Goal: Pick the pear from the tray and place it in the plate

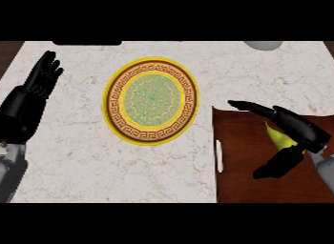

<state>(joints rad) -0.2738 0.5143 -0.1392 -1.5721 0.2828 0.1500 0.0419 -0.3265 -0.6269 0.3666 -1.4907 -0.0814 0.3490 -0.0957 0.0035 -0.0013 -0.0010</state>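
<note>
Right hand spread wide over the pear on the tray; plate left of the tray; left hand rests open left of the plate.

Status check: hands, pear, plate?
Right hand over the tray, fingers spread around the pear, not closed. Left hand open, resting at left edge. Plate bare, path to it unobstructed.

The right hand hides most of the pear; the tray runs off the right edge.
</note>
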